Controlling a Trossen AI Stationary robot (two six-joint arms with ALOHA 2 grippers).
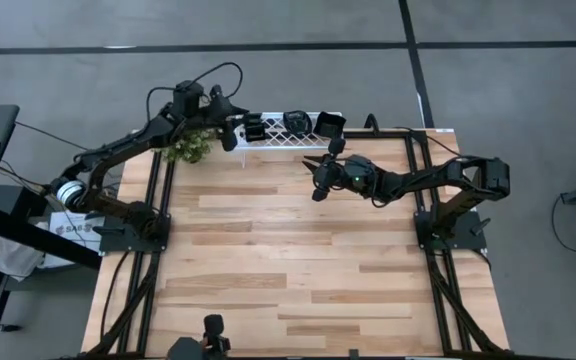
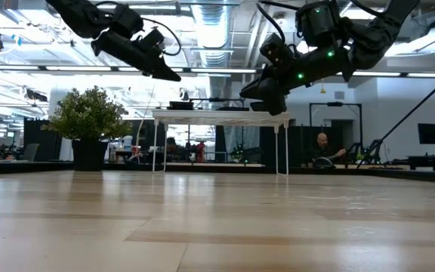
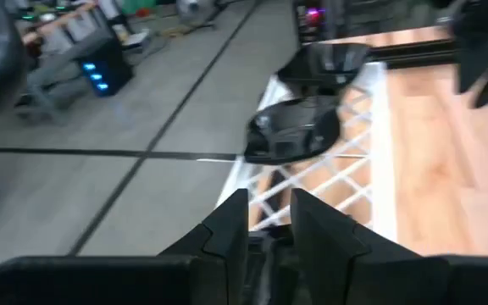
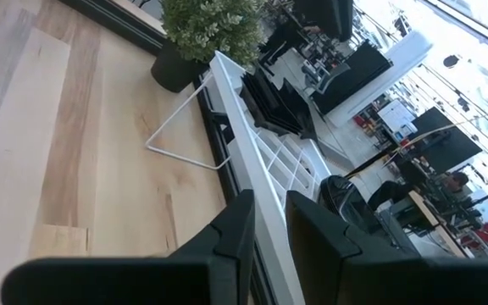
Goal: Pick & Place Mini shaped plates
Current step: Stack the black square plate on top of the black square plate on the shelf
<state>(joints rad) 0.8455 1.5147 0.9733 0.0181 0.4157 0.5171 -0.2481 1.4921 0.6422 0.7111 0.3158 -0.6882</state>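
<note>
Overhead, glossy black plates [image 1: 296,122] on white lattice rack [image 1: 273,140]; both end effectors' state unclear

You've got glossy black mini shaped plates [image 3: 299,131] catching the light on a white, smooth-painted lattice rack [image 3: 358,161], and under it a pale wooden table [image 1: 288,260], planked, matt.

Rack [image 1: 286,127] at top centre of high view, along bench [image 1: 288,260] far edge. Mini shaped plates [image 1: 297,122] on rack. Plant [image 1: 189,147] just left of rack. Left gripper [image 1: 230,133] over rack's left end; right gripper [image 1: 320,183] below rack, right of centre.
</note>
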